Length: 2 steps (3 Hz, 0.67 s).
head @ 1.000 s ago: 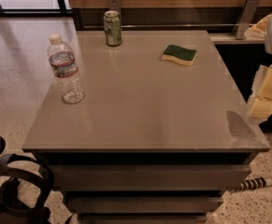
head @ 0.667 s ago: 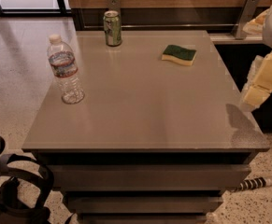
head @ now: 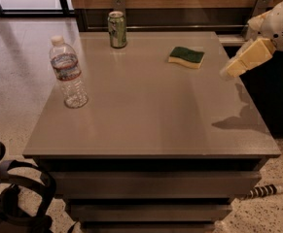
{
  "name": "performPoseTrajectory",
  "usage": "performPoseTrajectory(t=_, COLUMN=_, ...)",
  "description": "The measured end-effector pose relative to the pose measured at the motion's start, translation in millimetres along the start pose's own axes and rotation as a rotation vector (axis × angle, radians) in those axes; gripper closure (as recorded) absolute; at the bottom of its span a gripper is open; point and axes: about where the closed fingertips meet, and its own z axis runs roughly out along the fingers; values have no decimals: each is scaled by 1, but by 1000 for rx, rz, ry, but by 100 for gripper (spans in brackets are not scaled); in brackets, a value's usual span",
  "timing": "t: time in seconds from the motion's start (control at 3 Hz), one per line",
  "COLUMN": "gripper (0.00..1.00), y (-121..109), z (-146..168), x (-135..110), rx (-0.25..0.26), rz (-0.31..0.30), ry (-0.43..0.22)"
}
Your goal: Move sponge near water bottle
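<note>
Sponge [head: 186, 57] unmoved, end effector [head: 232, 70] at about the same height, right of table [head: 146, 125] — nearer sponge, grip unclear

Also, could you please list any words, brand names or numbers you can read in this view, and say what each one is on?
Label on the water bottle: blue and red print, too blurred to read.
Side of the green can: markings too small to read.
The sponge: no text.
The gripper, above the right edge of the table: no text visible.
Nothing here can be quoted.
</note>
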Motion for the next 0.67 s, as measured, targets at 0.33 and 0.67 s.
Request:
performPoseTrajectory(t=0.33, gripper=0, y=-21, z=32, x=3, rx=39, rz=117, ry=-144)
performPoseTrajectory(t=0.67, gripper=0, y=-38, z=32, x=-7, rx=104, rz=123, ry=-187)
